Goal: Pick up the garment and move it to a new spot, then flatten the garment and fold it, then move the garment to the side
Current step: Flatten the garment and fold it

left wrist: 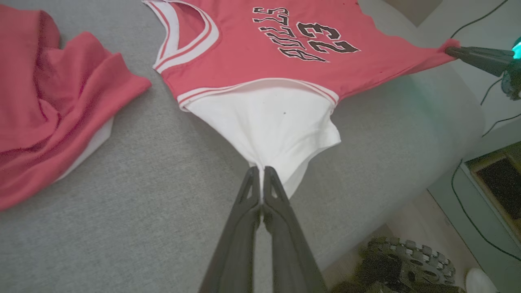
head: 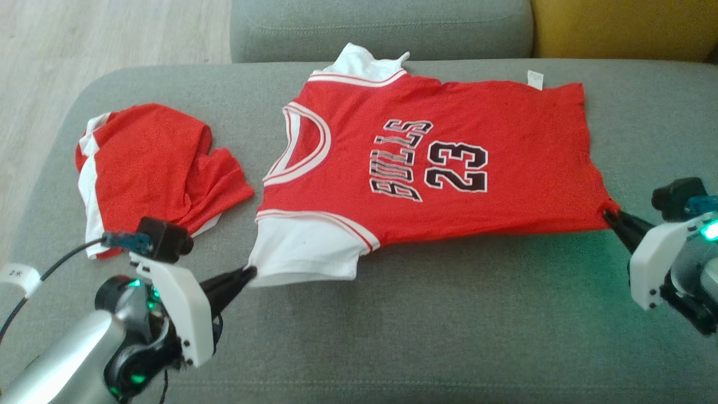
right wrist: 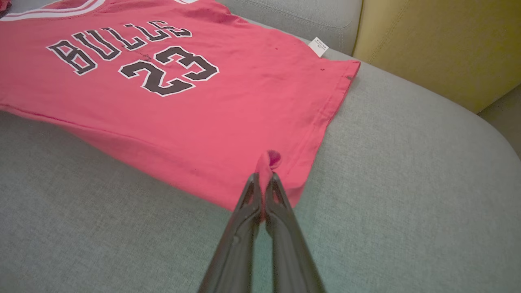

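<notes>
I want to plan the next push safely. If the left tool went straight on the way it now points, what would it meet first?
The white sleeve of the jersey, which the left tool pinches shut. Beyond it probably comes the jersey's red front, though depth is unclear.

The left gripper (head: 249,274) sits at 8 o'clock in the head view. Its jaws are pressed together and point toward 2 o'clock, pinching the white sleeve of the shirt (head: 449,168). Behind it, the white left wrist (head: 174,303) joins a silver left forearm (head: 61,359) that runs off toward 7 o'clock. The right gripper (head: 608,215) sits at 3 o'clock, jaws closed and pointing toward 10 o'clock, pinching the shirt's red hem corner. The white right wrist (head: 659,258) trails toward 4 o'clock.
</notes>
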`<state>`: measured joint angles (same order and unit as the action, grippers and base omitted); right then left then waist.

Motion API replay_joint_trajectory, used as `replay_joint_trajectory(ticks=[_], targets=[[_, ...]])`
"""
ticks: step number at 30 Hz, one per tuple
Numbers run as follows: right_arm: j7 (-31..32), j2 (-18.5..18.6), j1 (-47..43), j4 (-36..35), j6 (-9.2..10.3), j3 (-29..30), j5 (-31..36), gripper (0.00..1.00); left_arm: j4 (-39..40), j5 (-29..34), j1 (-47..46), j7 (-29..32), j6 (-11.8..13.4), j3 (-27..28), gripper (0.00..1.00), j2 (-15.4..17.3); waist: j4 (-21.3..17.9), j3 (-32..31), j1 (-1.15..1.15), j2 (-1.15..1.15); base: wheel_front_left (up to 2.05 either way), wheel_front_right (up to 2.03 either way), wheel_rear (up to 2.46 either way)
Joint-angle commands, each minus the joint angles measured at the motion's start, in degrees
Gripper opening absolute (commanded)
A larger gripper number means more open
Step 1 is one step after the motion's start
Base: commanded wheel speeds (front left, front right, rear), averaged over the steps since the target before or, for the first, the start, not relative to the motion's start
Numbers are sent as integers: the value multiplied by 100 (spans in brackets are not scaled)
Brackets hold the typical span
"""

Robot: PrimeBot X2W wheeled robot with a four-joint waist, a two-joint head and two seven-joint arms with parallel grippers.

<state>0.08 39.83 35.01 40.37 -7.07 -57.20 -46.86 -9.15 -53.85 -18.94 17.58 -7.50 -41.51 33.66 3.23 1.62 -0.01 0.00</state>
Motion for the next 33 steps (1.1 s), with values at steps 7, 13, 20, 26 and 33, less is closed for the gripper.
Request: replay_joint_trajectory(ticks=[7,13,20,26,33], targets=[[579,647,-113,-635,-42,-544,-580,0,776,-548,125,526,28,297,0,584,-96,-131,1,0,0,0,0],[1085,1012,-157,-1126,-42,-961,-998,0,1179,-990,420,918,23,248,0,872,-163,-222,1,0,0,0,0],[1600,1303,-183,-1611,-42,-1228,-1442,0,1557,-1320,566,1225,29,254,0,1145,-218,-263,1,0,0,0,0],[1591,1316,-36,-1751,-42,-1208,-1503,0,1607,-1122,411,981,84,381,0,1099,-273,-253,1,0,0,0,0],[1453,1196,230,-1680,-42,-1120,-1386,0,1475,-808,87,677,159,507,0,929,-319,-173,1,0,0,0,0]])
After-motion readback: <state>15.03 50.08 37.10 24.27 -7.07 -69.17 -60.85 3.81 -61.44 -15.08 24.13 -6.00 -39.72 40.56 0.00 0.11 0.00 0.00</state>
